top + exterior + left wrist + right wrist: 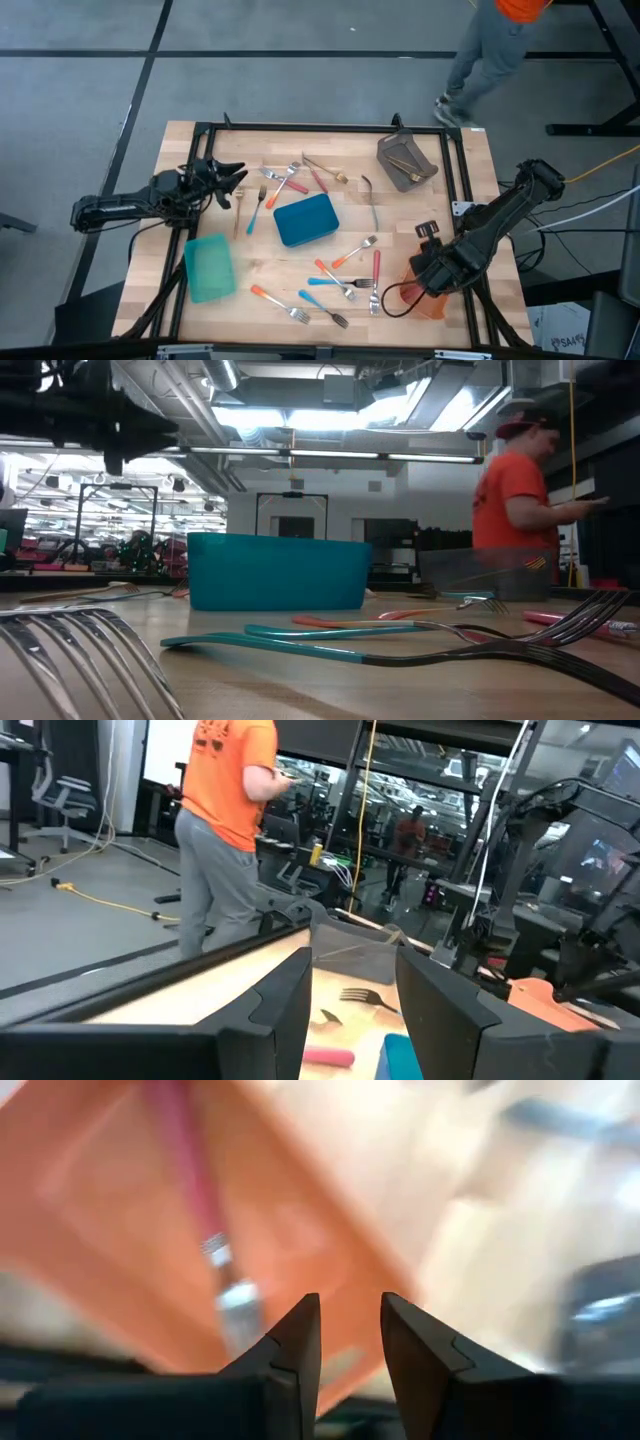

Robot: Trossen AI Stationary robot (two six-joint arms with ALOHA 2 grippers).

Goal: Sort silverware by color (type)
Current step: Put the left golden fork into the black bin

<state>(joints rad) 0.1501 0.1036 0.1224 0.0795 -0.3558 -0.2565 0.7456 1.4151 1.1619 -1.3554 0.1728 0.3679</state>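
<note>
- Two arms are working over the wooden table (270, 280): the left gripper (235, 180) is sitting at the middle left of the high view with its jaws standing apart and gripping nothing, and its wrist view is showing a clear gap between the fingers (285, 1010).
- The right gripper (425, 285) is hanging at the lower right of the high view, hiding most of the orange bin (432, 305) under it; its jaws are standing narrowly apart, and they are holding nothing.
- A red-handled utensil (200, 1210) is lying inside the orange bin, blurred in the right wrist view.
- The silverware (345, 265) is lying scattered over the middle of the table, around the blue bin (305, 220), with a few pieces near the left gripper.
- A gold fork (403, 165) is lying in the grey bin (405, 158) at the upper right.
- The teal bin (208, 268) is sitting at the lower left.
- A person in an orange shirt (515, 500) is standing beyond the table, cut off by the top edge in the high view.
- Printed writing is showing on a white box at the lower right of the high view.
</note>
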